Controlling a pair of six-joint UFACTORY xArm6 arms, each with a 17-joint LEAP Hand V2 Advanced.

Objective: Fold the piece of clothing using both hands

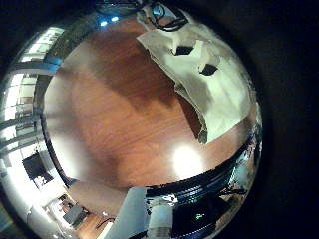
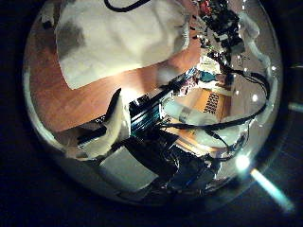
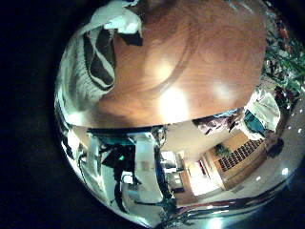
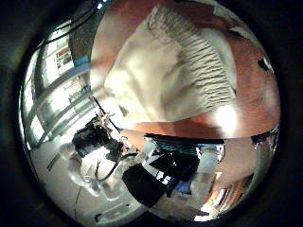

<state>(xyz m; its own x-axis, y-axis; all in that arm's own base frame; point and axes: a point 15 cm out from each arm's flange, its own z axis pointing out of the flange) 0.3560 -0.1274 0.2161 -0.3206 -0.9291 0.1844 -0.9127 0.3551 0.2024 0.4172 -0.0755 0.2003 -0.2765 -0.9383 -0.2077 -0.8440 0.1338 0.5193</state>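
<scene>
Wooden bench (image 1: 120, 119): reddish-brown, glossy surface with lamp glare; it carries the clothing in all four palm views.
Clothing (image 4: 175, 71): pale, cream-looking cloth lying on the bench, rumpled at its edges; a gathered, elastic-like band runs along one side in the right thumb side view.
Clothing in the left palm views: in the little finger side view it lies at the far part of the bench (image 1: 194, 75), with two small dark shapes over it that I cannot identify; in the thumb side view it spreads broadly on the wood (image 2: 114, 38).
Clothing in the right little finger side view: only a bunched corner shows (image 3: 100, 48), with bare wood beside it.
Left hand (image 2: 104, 132): a white part of it reaches in over the bench edge in the thumb side view; whether its fingers are spread or curled cannot be told.
Right hand: none of it can be picked out, so its fingers cannot be judged.
Another hand (image 2: 222, 28): black and white parts show at the bench edge in the left little finger side view; whether it touches the cloth cannot be told.
Surroundings: window panes (image 1: 25, 90) and cluttered room furniture lie past the bench edge.
In the way: nothing lies on the open wood between the palms and the cloth.
</scene>
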